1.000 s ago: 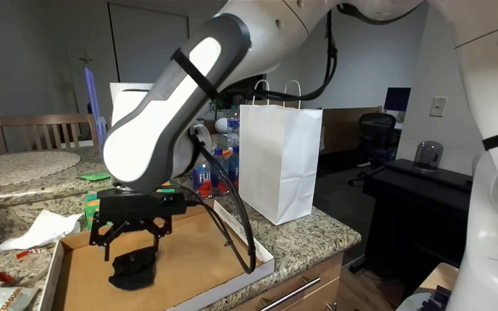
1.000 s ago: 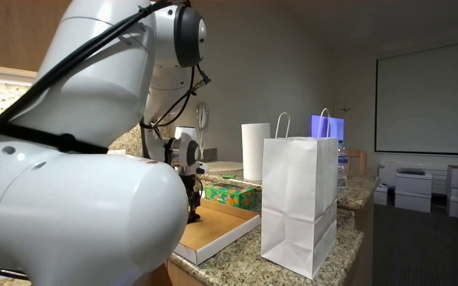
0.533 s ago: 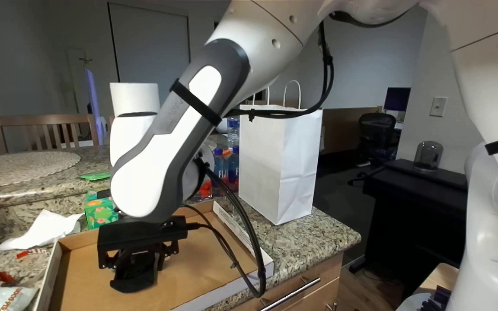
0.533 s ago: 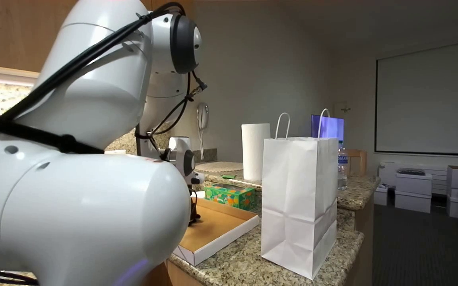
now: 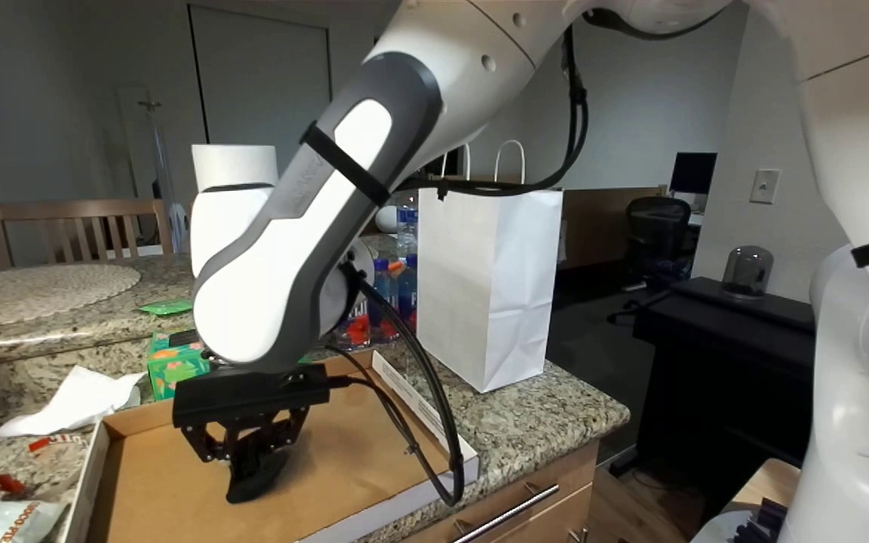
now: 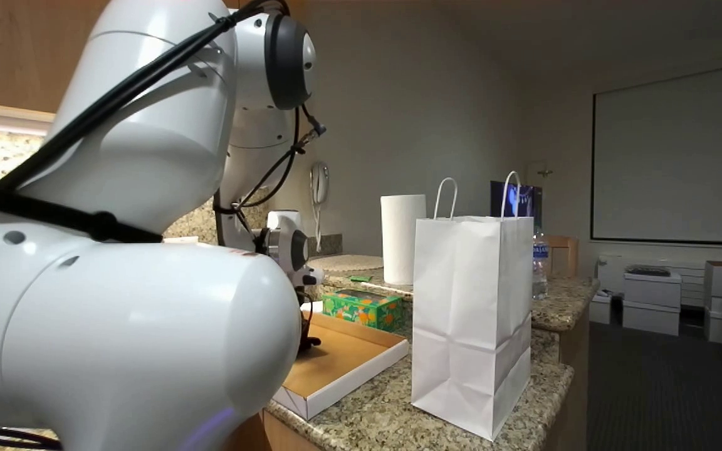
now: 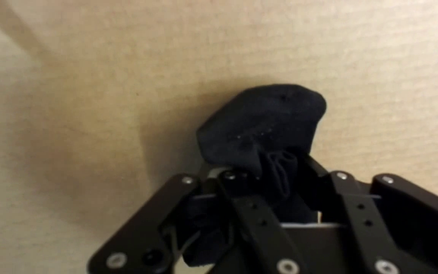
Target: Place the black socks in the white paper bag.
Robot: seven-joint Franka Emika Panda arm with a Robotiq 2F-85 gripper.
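Observation:
The black socks (image 7: 264, 118) are a dark, bunched bundle in the wrist view, pinched into folds between the fingers of my gripper (image 7: 276, 173). In an exterior view the socks (image 5: 257, 479) hang tilted below the drawn-in jaws of the gripper (image 5: 250, 449), low over the shallow cardboard tray (image 5: 359, 452). I cannot tell whether their lower edge still touches it. Upright on the granite counter stands the white paper bag (image 5: 487, 286), handles up, to the right of the tray; the bag (image 6: 461, 313) shows whole in an exterior view. Its inside is hidden.
A raised tray wall (image 5: 412, 392) lies between gripper and bag. Water bottles (image 5: 382, 298) stand behind the tray, near the bag. Beyond the tray are a green tissue box (image 6: 361, 307) and a paper towel roll (image 6: 403, 238). A crumpled white tissue (image 5: 76, 400) lies left.
My gripper came down over the socks with its jaws wide, then drew them in around the cloth. It has since risen slightly, and the socks have bunched and tilted.

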